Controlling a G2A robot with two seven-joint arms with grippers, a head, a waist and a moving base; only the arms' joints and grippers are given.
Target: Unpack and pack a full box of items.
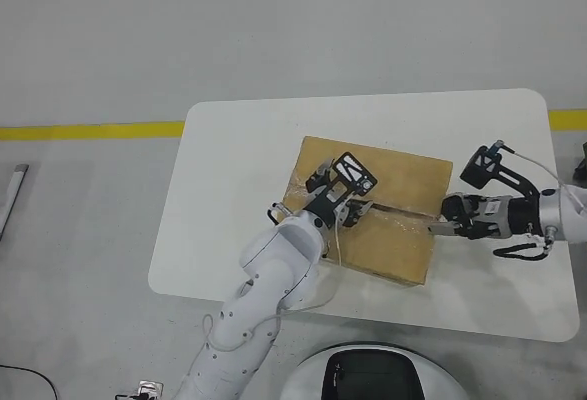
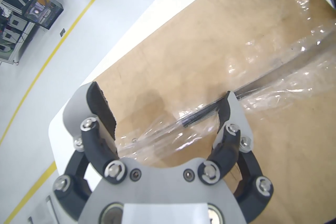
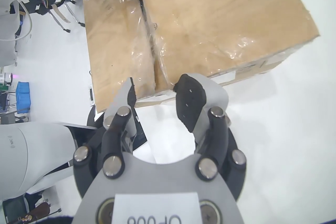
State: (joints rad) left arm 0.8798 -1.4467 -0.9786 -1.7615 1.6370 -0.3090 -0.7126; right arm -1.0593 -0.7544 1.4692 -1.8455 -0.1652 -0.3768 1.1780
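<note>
The cardboard box, under the open left hand and just ahead of the open right hand, looks stiff and probably heavy; best taken by the flap edges along its slick taped seam.

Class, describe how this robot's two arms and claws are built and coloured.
The left arm and right arm have smooth white shells and black wrist sections; a black cable loops beside the right wrist. The left claw and right claw each have two silver-grey fingers with black pads, black linkages and silver bolts. A white printed label marks the right claw's base.
</note>
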